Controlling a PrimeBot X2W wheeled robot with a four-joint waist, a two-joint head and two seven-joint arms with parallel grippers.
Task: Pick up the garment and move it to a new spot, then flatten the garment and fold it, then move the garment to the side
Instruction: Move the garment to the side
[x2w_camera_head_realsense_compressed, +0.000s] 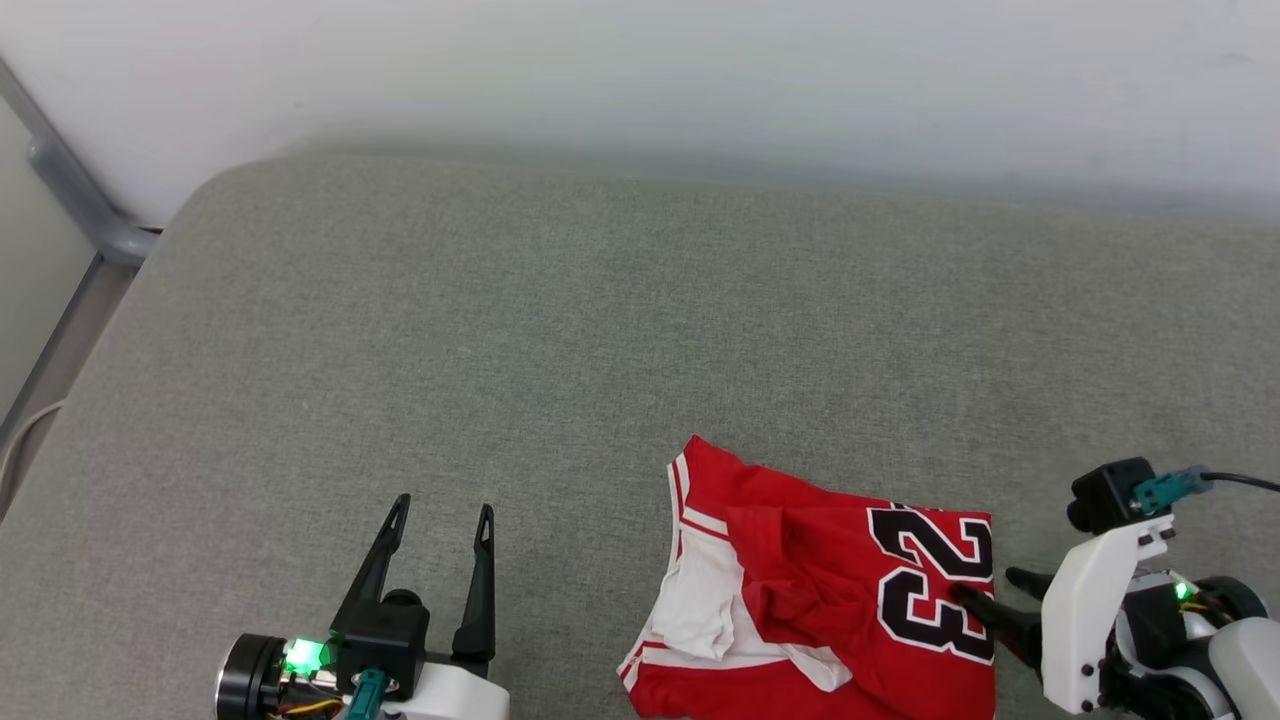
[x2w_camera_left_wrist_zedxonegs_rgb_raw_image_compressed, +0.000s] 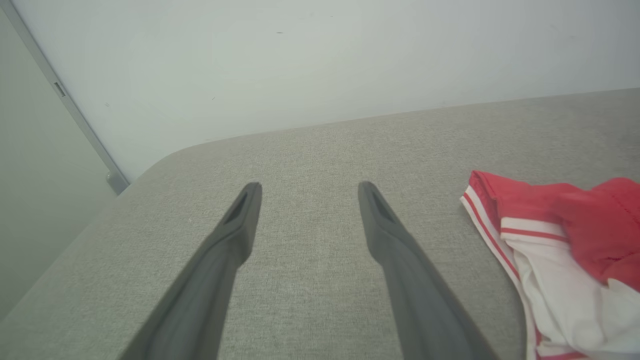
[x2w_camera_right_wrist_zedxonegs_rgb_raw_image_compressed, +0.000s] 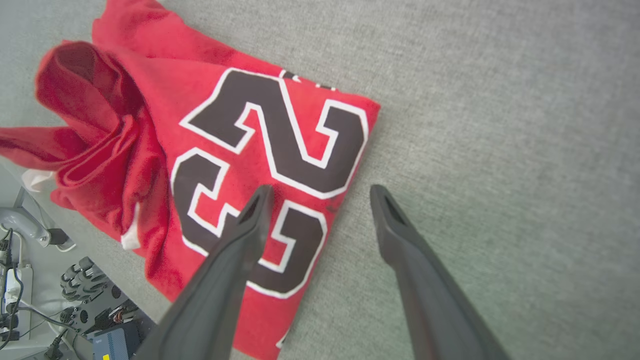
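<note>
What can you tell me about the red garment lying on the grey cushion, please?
The garment is a red jersey-like shirt of soft, knit-looking fabric, with white sleeve cloth, red-and-white striped trim and a black, white-outlined 23. It lies crumpled and partly folded over itself on the grey cushion, close to the cushion's near edge, on the robot's right. The right gripper, open, straddles the garment's edge beside the number; whether it touches the cloth cannot be told.
</note>
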